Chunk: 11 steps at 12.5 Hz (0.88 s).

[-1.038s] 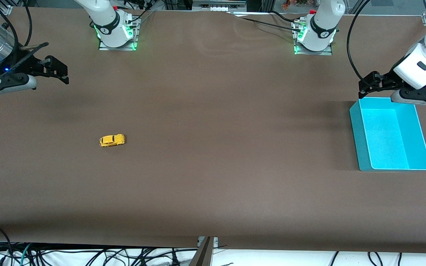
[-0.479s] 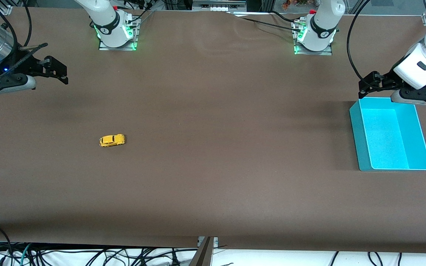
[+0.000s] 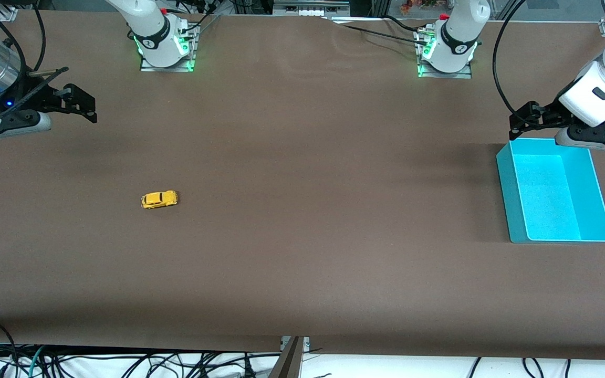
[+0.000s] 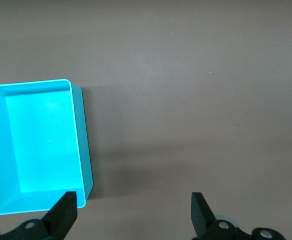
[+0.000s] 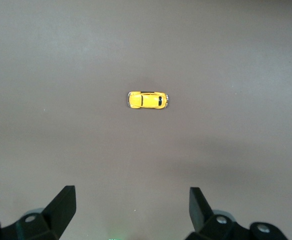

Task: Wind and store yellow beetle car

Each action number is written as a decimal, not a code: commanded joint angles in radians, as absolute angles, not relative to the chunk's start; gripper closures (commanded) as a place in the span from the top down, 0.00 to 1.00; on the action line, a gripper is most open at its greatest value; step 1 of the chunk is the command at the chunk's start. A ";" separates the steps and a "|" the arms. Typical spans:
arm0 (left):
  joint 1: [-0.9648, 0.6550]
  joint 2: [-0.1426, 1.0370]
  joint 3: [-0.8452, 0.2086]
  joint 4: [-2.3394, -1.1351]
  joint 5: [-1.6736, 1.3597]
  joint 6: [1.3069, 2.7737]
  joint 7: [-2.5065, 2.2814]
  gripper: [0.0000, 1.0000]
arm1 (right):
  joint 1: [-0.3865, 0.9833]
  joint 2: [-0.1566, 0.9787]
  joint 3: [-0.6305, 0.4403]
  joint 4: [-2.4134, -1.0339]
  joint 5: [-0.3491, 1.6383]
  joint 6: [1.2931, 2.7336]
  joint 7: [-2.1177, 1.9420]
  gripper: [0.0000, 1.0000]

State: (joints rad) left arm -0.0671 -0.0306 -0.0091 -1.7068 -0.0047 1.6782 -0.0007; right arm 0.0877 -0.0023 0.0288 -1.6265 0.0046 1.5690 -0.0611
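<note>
The counter (image 3: 302, 262) is bare along its near edge. The first thing on it is the yellow beetle car (image 3: 159, 199), at about nine o'clock from the counter's middle in the front view and toward the right arm's end. It stands on its wheels, in the same spot and at the same angle as a second ago, with nothing touching it.

At about three o'clock from the middle, at the left arm's end, sits the open turquoise bin (image 3: 507, 189). It holds nothing and has not moved either.

The only change is small. The right gripper (image 5: 130, 192), up in the air at about ten o'clock, has shifted slightly and tilted a little more toward the counter. Its fingers are spread wide, and its wrist camera shows the car ahead of them, roughly centred between them — probably the start of the reach toward the car. Winding and storing are both not yet begun.

The left gripper (image 4: 133, 197) waits over the bin's farther rim, fingers apart and holding nothing — unchanged.
</note>
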 commanded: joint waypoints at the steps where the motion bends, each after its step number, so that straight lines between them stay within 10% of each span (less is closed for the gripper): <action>1: -0.063 -0.025 -0.014 -1.690 -0.008 1.663 -0.011 1.00 | 0.080 0.000 0.034 -1.647 -0.006 1.601 -0.051 1.00; 11: -0.061 -0.025 -0.014 -1.690 -0.008 1.663 -0.009 1.00 | 0.080 0.002 0.043 -1.702 -0.002 1.594 -0.136 1.00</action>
